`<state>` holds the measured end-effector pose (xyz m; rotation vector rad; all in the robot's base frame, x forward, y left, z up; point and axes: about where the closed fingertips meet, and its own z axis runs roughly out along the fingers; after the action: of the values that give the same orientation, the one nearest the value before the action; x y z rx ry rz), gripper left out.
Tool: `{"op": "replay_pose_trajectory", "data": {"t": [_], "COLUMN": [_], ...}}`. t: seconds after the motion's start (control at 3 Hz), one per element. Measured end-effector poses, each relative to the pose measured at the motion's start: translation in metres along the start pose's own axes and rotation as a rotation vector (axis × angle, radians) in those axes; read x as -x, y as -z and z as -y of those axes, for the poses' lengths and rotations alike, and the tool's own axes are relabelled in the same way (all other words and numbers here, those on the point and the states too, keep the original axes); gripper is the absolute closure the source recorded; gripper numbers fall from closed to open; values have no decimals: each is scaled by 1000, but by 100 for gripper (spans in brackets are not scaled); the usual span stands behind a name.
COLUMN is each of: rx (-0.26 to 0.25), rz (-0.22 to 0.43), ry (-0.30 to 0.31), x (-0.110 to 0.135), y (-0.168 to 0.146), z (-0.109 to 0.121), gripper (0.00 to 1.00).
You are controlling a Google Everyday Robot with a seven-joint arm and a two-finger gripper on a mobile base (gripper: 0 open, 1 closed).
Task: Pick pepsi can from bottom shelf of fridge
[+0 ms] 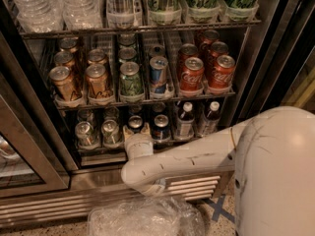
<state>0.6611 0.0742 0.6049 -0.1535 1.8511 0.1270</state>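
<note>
The white arm reaches in low from the right and bends upward at the foot of the fridge [37, 178]. The gripper [138, 142] sits right at the front lip of the bottom shelf [98, 156], pointing into the racks. Whether the jaws stand wide or narrow cannot be told.

The pepsi can [161, 128] stands upright in a front lane of that shelf, silver top up, long axis vertical. It is just right of the gripper and a touch deeper in. Straight ahead of the gripper is another dark can [135, 124], and the two cans stand side by side, close together. Right of the pepsi can are two small bottles [184, 120], and away to the left are silver cans [84, 133].

By the look of it, the gripper is already closed around the dark can straight ahead.
</note>
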Motion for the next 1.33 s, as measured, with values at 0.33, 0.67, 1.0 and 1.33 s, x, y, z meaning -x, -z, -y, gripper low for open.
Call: {"op": "replay_pose_trajectory", "data": {"t": [0.33, 0.67, 1.0, 1.33], "rx": [-1, -2, -2, 5], "rz": [1, 25, 83, 149], "ry": [-2, -12, -23, -23], "x": [0, 6, 26, 48], "y": [0, 4, 17, 32], "z": [0, 3, 8, 11], "gripper": [100, 100, 100, 100]}}
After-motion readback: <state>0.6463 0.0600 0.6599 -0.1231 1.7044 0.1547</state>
